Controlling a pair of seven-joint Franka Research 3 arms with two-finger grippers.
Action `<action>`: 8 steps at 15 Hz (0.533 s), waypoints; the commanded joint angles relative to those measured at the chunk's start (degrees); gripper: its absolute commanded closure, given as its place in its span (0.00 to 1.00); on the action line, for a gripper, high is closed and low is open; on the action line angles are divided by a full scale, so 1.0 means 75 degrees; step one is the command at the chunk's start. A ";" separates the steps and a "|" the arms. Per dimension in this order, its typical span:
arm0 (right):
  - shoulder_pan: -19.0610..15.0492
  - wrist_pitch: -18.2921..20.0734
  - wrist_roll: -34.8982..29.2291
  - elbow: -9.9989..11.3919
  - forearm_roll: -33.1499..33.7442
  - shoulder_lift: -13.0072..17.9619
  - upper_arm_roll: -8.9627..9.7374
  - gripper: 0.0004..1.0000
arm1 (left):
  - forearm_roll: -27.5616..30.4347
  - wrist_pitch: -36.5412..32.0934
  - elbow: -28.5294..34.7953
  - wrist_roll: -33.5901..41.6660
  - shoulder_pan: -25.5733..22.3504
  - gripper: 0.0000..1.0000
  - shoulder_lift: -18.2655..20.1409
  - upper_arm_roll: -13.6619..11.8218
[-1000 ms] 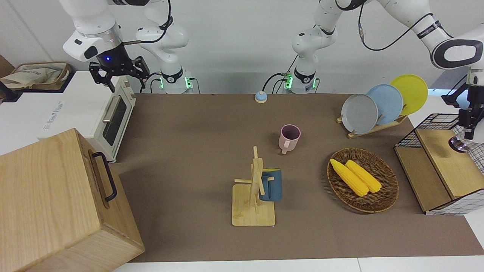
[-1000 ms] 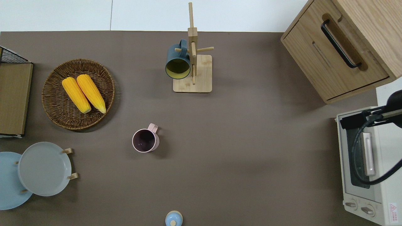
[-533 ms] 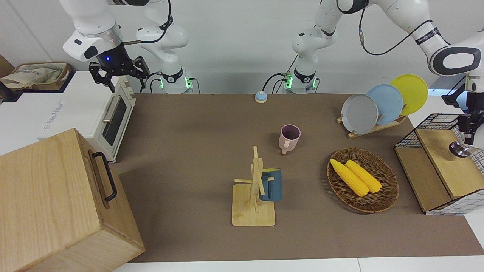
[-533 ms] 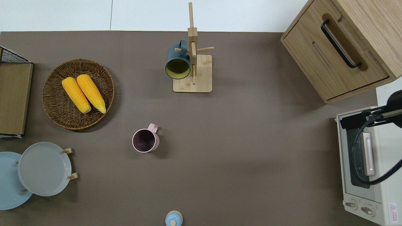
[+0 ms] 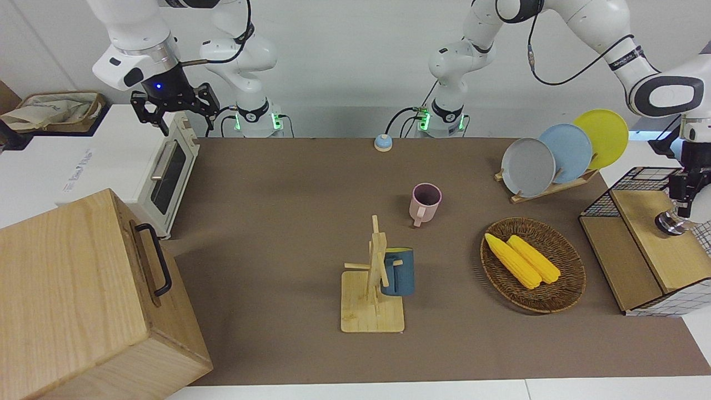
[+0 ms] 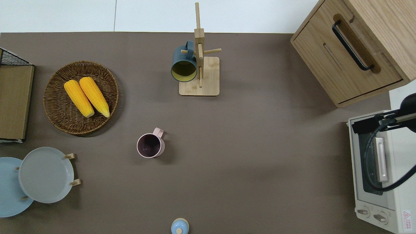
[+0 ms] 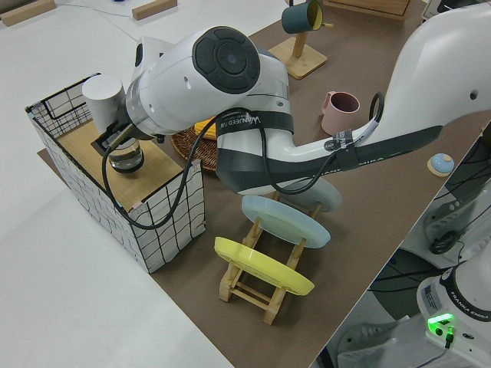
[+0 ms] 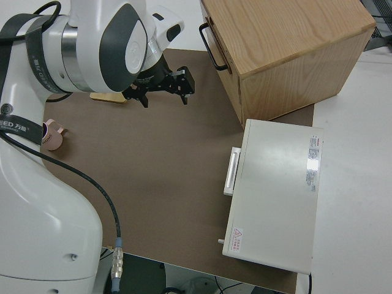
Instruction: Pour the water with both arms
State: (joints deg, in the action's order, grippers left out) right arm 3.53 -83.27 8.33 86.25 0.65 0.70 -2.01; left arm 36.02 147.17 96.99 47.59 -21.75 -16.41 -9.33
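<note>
Two big white arms stand at the table. The right arm is parked. Its black right tool has its two fingers wide apart and holds nothing.

At that arm's end of the table sits a big wooden box with a black handle. A white little oven stands just beside it, nearer to the robots.

Near the middle of the table is a wooden cup stand. A dark blue cup hangs on it, tipped on its side. A pink cup stands upright on the table, nearer to the robots than the stand. A small blue button sits at the table's edge close to the robots.

Toward the left arm's end lies a round brown basket with two yellow corn cobs side by side in it. Nearer to the robots is a wooden rack with three plates standing in a row: a grey plate, a light blue plate and a yellow plate.

At the very end of the table is a wire basket with a wooden board on top. The left arm bends down over it. The left tool hangs over the board, with the shiny end of a white thing right under it. This tool is partly open and holds the white thing between its fingers.
</note>
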 commanded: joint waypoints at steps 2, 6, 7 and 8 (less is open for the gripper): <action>-0.0014 -0.0007 -0.0032 0.0125 -0.0039 0.0118 0.0010 0.01 | 0.0249 0.0123 -0.0323 0.0252 -0.0053 1.00 -0.0179 0.0025; -0.0014 -0.0007 -0.0032 0.0125 -0.0039 0.0118 0.0010 0.01 | 0.0237 0.0123 -0.0323 0.0252 -0.0053 1.00 -0.0250 0.0025; -0.0014 -0.0007 -0.0032 0.0113 -0.0039 0.0118 0.0010 0.01 | 0.0237 0.0123 -0.0323 0.0252 -0.0053 1.00 -0.0261 0.0025; -0.0014 -0.0007 -0.0032 0.0125 -0.0039 0.0118 0.0010 0.01 | 0.0248 0.0123 -0.0323 0.0252 -0.0053 0.98 -0.0273 0.0025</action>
State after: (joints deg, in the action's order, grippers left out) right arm 3.53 -83.27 8.33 86.25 0.65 0.70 -2.01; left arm 36.16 147.33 96.98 47.99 -21.76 -17.41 -9.33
